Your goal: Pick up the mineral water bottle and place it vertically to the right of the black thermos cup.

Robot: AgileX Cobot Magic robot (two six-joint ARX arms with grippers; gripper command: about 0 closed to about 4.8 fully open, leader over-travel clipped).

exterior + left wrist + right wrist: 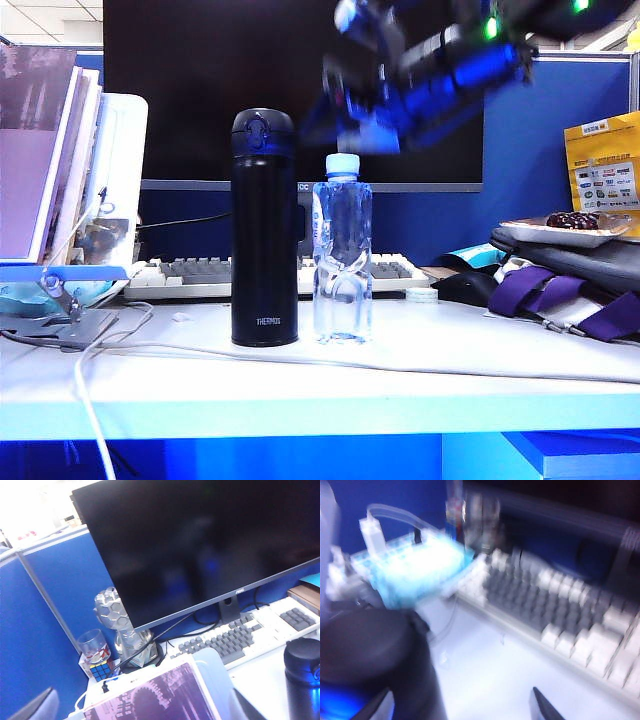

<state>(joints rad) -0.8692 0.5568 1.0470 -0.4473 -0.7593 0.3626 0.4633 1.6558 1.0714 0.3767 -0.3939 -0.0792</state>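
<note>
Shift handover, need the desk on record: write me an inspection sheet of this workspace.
Surface: white desk, bare in front of the bottles.
Job's things: mineral water bottle upright, just right of the black thermos cup, nothing gripping it.
Clutter: keyboard, stacked books, bag with purple straps, plate of dark food, Rubik's cube, glass.
Grippers: right end effector blurred, raised above the bottle; jaw state unclear. Left end effector out of view; its log reads mostly open.
Cables: white cable across the desk, over the front edge.
Surroundings: dark monitor, blue partition.
</note>
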